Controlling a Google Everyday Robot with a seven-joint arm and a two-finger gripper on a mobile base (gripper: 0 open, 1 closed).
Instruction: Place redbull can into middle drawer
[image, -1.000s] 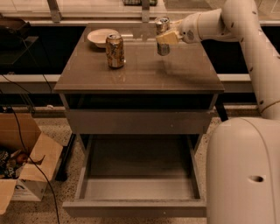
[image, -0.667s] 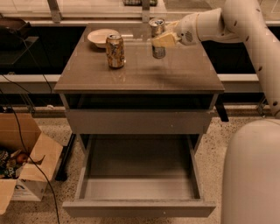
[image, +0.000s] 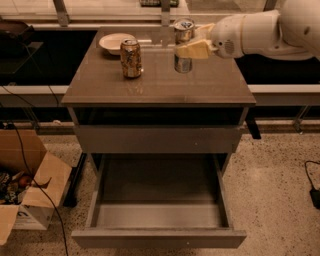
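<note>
The redbull can (image: 183, 61), slim and silver with a shiny top, is held upright above the back right of the cabinet top. My gripper (image: 196, 44) reaches in from the right and is shut on the can, with one pale finger (image: 191, 50) across its front. The can's base is clear of the top. The middle drawer (image: 159, 238) is pulled wide open below, at the front, and its pale grey floor is bare. The gripper is well above and behind it.
A wider gold-orange can (image: 131, 58) stands left of the redbull can, with a white bowl (image: 115, 42) behind it. A shut grey drawer front (image: 155, 138) sits above the open drawer. An open cardboard box (image: 27, 192) and cables lie on the floor at left.
The gripper and the can have shifted toward the front and slightly up over the cabinet top. The white robot body that filled the lower right has left the view.
</note>
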